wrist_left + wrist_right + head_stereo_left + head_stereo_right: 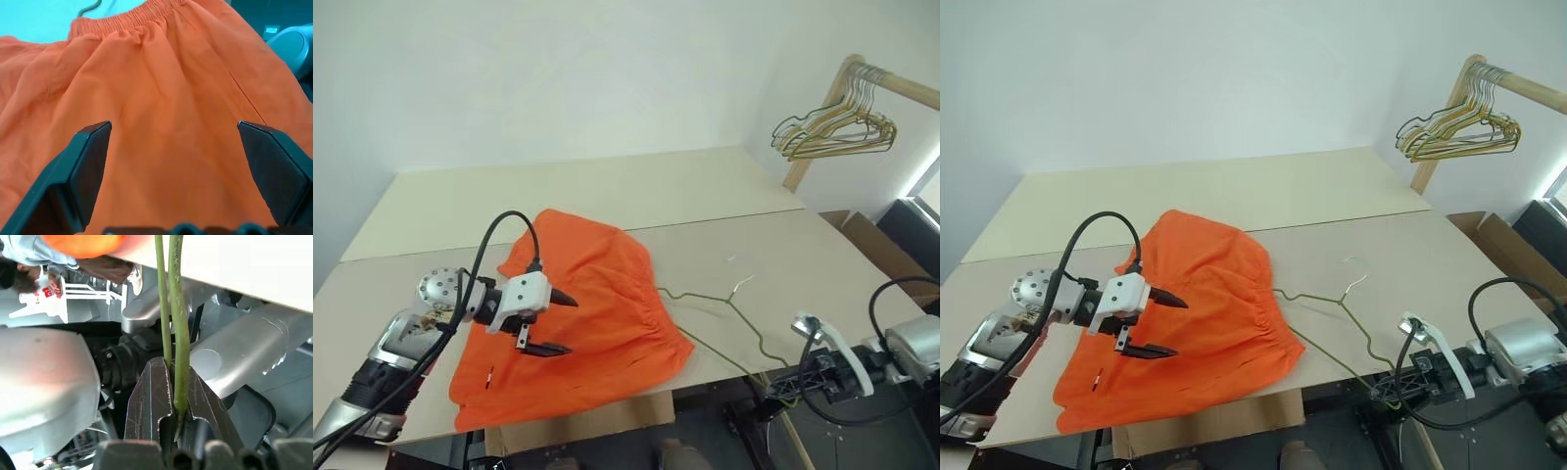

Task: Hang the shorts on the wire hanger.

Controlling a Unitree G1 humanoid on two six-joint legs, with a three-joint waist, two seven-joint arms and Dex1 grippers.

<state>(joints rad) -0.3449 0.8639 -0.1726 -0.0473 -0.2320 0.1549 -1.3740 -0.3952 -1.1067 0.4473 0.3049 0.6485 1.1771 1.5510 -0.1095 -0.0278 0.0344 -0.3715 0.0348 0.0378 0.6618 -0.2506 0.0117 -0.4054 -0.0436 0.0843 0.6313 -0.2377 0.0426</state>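
Note:
The bright orange shorts [607, 279] lie spread on the table [607, 186], with the gathered waistband toward the right. My left gripper [573, 326] hovers just above the middle of the fabric, open and holding nothing; in the left wrist view its black fingers [90, 166] stand wide over the cloth [166, 98]. The thin dark wire hanger [705, 297] reaches in at the waistband from the right, its hook pointing away from me. At the table's front edge my right gripper [785, 385] is shut on the hanger's near corner, and the wire [180, 333] runs out between its closed fingers.
A bunch of golden and dark wire hangers [832, 127] hangs from a wooden rail [896, 83] at the far right. A cardboard box [876, 245] stands beyond the table's right edge. The table's front edge runs just under the shorts' hem.

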